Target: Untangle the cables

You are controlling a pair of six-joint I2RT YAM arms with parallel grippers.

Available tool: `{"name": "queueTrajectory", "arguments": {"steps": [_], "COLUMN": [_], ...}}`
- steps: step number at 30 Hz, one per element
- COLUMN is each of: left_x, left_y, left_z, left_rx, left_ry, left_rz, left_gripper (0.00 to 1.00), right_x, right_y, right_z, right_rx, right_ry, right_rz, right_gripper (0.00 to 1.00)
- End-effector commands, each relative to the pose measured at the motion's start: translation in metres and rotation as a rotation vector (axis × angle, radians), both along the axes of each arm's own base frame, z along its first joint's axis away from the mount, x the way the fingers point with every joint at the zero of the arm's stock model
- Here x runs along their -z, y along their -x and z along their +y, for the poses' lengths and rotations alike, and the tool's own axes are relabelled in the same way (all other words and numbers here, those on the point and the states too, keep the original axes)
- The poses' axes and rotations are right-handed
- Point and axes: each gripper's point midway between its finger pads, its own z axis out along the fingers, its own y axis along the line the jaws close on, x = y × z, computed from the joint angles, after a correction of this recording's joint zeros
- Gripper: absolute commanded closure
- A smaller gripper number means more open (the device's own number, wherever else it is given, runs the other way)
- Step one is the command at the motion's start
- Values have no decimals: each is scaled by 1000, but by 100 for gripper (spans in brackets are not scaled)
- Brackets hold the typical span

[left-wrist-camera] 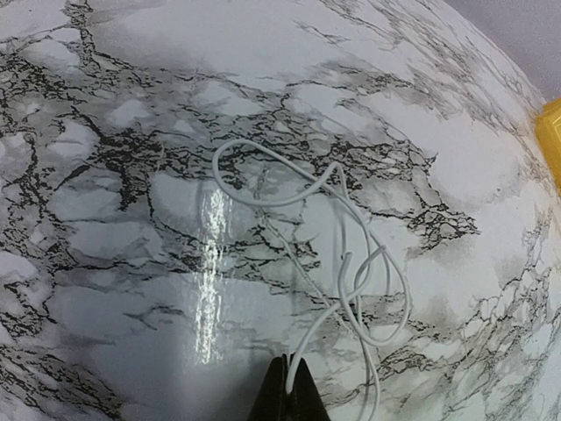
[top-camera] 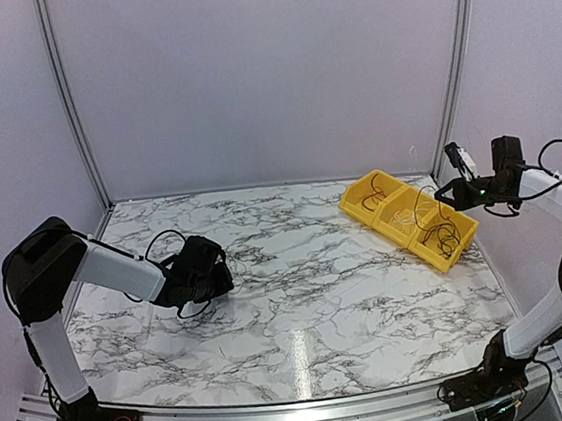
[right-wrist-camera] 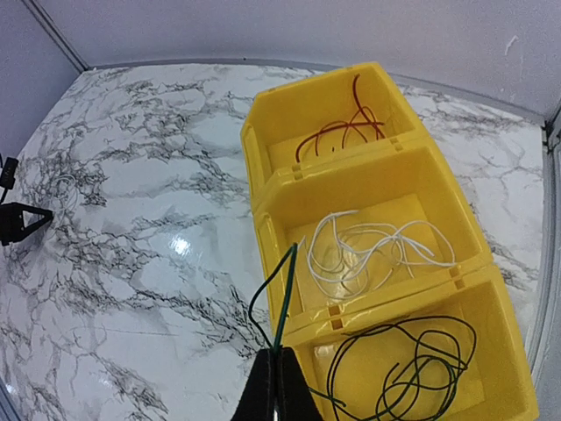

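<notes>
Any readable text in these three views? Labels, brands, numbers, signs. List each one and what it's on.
No text is readable in any view.
yellow bins: no label or number.
white cable and green cable: no tags.
marble table: veining only, no print.
arms: no legible marking.

In the left wrist view, the bottom edge cuts off my left gripper [left-wrist-camera: 287, 377] and the white cable [left-wrist-camera: 280, 204] beside it. The right edge crops the yellow bin [left-wrist-camera: 552, 145].

In the right wrist view, my right gripper [right-wrist-camera: 277, 373] hides the lower end of the green cable [right-wrist-camera: 282, 289]. The bottom edge crops the black cables [right-wrist-camera: 412, 351].

From above, the white cable is too small to make out.
</notes>
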Motion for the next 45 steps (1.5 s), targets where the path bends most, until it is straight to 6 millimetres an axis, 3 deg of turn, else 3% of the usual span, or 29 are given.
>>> {"name": "queueTrajectory", "arguments": {"steps": [1, 10, 14, 18, 19, 21, 25, 27, 30, 33, 35, 37, 41, 45], "left_x": [80, 84, 82, 79, 76, 69, 40, 20, -9, -34, -49, -63, -94, -111], "left_y": [73, 76, 73, 72, 71, 69, 63, 60, 61, 66, 70, 71, 75, 79], "left_z": [42, 46, 42, 40, 39, 36, 18, 4, -20, -40, -54, -63, -82, -99], "left_rx": [66, 51, 57, 60, 63, 78, 156, 209, 312, 405, 463, 491, 555, 617], "left_ry": [-210, -213, -205, -198, -194, -186, -120, -64, -1, 31, 75, 110, 216, 296], "left_rz": [325, 335, 328, 322, 313, 287, 185, 114, 34, -27, -45, -69, -121, -130], "left_gripper": [100, 100, 100, 100, 100, 100, 100, 100, 100, 100, 100, 100, 100, 100], "right_x": [15, 49, 78, 90, 89, 81, 41, 19, -4, -17, -25, -34, -46, -36], "right_y": [-7, -7, 2, 6, 5, 1, -8, -10, -11, -15, -17, -11, 29, 63], "right_z": [-17, -56, -85, -91, -91, -88, -87, -84, -77, -62, -40, 4, 103, 176], "right_rx": [38, 194, 344, 374, 375, 357, 365, 361, 337, 292, 223, 44, -380, -644], "right_ry": [37, 200, 296, 326, 322, 307, 285, 270, 271, 296, 281, 205, 33, 50], "right_rz": [7, 75, 161, 183, 181, 164, 101, 63, 17, -23, -60, -101, -153, -176], "right_gripper": [100, 100, 100, 100, 97, 81, 57, 49, 47, 47, 51, 56, 62, 57]}}
